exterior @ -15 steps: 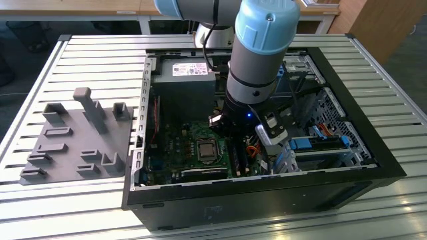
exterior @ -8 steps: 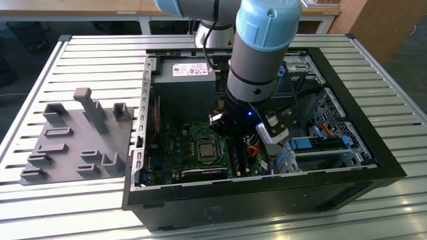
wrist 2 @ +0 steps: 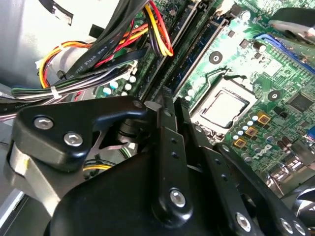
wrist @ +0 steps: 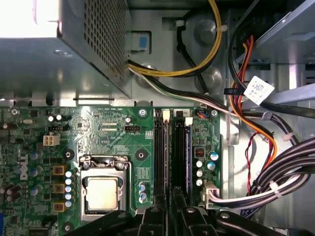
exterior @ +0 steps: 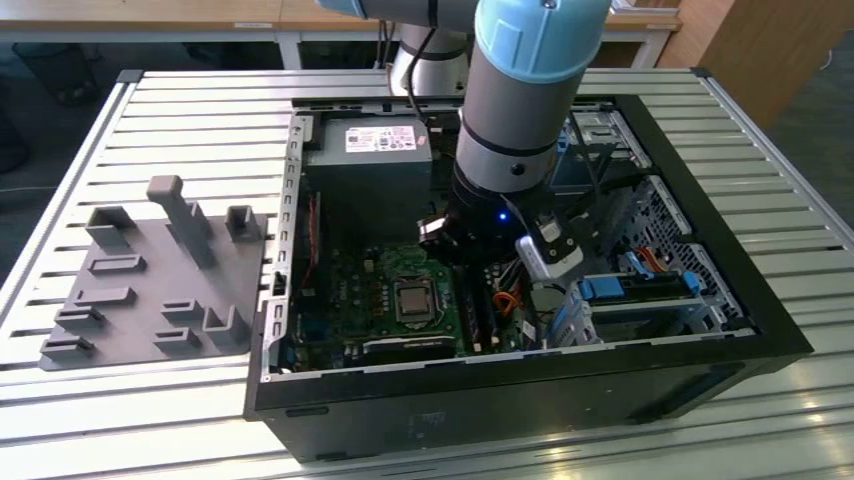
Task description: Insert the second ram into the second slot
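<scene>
My gripper (exterior: 470, 280) reaches down into the open computer case (exterior: 747, 330), right over the ram slots (wrist: 165, 152) beside the processor socket (wrist: 102, 191). In both wrist views its fingers (wrist 2: 165, 118) stand drawn close together above the black slots (wrist 2: 182, 44); the fingertips (wrist: 158, 216) hide whatever lies between them. One thin blue ram stick (wrist: 188, 157) sits edge-on in a slot (wrist 2: 204, 49) right beside the fingers. I cannot tell whether it is the second ram or which slot is the second one.
A grey power supply (exterior: 367, 150) fills the case's far end. Bundled cables (wrist: 266, 147) run close beside the slots. Blue drive brackets (exterior: 641, 288) sit at the exterior view's right. A grey fixture plate (exterior: 147, 280) lies on the slatted table, at that view's left.
</scene>
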{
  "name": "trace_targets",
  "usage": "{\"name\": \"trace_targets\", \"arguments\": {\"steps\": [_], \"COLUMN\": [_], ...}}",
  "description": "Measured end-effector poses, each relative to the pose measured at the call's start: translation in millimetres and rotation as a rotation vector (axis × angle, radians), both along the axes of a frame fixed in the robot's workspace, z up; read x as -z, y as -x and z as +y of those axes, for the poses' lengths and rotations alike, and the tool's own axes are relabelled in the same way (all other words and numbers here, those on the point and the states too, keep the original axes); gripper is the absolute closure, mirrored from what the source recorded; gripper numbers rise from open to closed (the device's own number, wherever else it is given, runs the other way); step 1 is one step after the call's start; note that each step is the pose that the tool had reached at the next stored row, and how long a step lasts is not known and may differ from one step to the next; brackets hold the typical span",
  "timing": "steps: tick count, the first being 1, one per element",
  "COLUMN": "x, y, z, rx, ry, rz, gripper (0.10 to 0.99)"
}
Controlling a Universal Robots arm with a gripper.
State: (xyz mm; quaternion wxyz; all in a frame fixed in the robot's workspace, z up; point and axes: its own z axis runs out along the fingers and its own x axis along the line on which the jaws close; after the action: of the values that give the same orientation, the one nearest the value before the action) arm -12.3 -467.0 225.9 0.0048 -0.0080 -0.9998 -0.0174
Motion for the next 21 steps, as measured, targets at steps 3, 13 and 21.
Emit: {"name": "trace_targets", "arguments": {"steps": [3,13,21], "x": [0.0,6.9,10.3], "y": [0.0,0.1,-0.1], "z": [0.0,-0.2,0.3], "rx": [0.000,0.000,0.000], "ry": [0.000,0.002,0.004], "rz": [0.0000,0.0006,0.0011], "gripper": [0.957,0.980,0.980]}}
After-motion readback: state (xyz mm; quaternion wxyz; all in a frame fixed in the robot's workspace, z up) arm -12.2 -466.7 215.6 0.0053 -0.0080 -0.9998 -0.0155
